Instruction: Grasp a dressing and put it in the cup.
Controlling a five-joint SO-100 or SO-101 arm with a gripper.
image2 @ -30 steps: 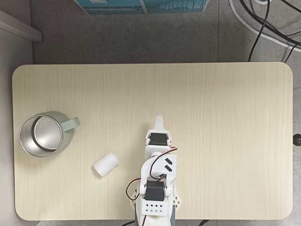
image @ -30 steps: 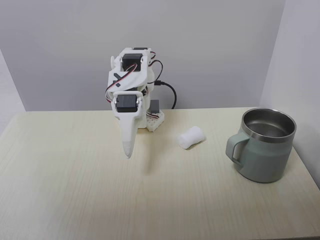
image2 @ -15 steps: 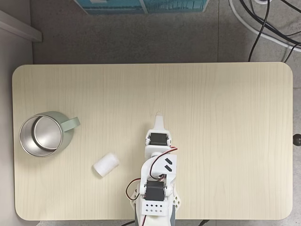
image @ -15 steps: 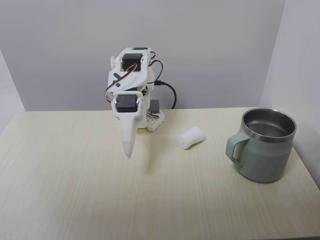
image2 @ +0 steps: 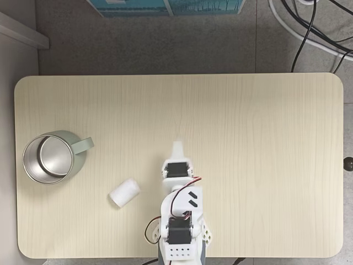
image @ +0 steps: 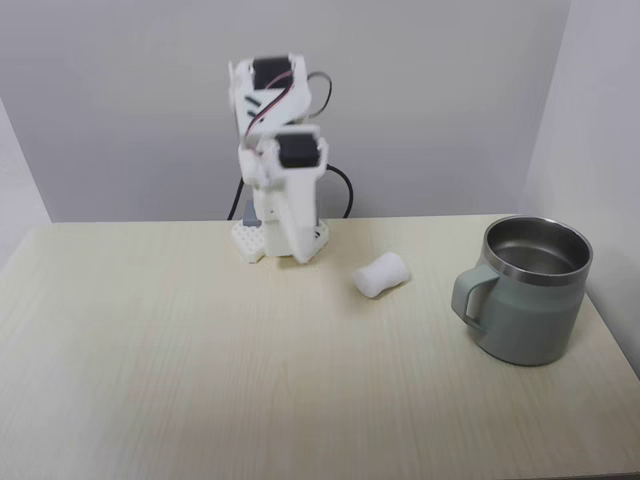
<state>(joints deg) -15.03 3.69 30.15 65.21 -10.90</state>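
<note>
White 3D-printed arm (image: 280, 150), black servo blocks at the joints, red and black wires looped along it, perforated white base (image2: 181, 251), tapered white pincer (image2: 177, 148).

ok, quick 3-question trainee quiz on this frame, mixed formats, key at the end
1. True or false: the dressing is inside the cup.
2. In the view from above, the cup's handle points toward: A) the picture's right B) the picture's left C) the bottom edge.
3. Fill in: the gripper holds ____.

Key: 1 false, it lies on the table apart from the cup. 2 A. 3 nothing.
</note>
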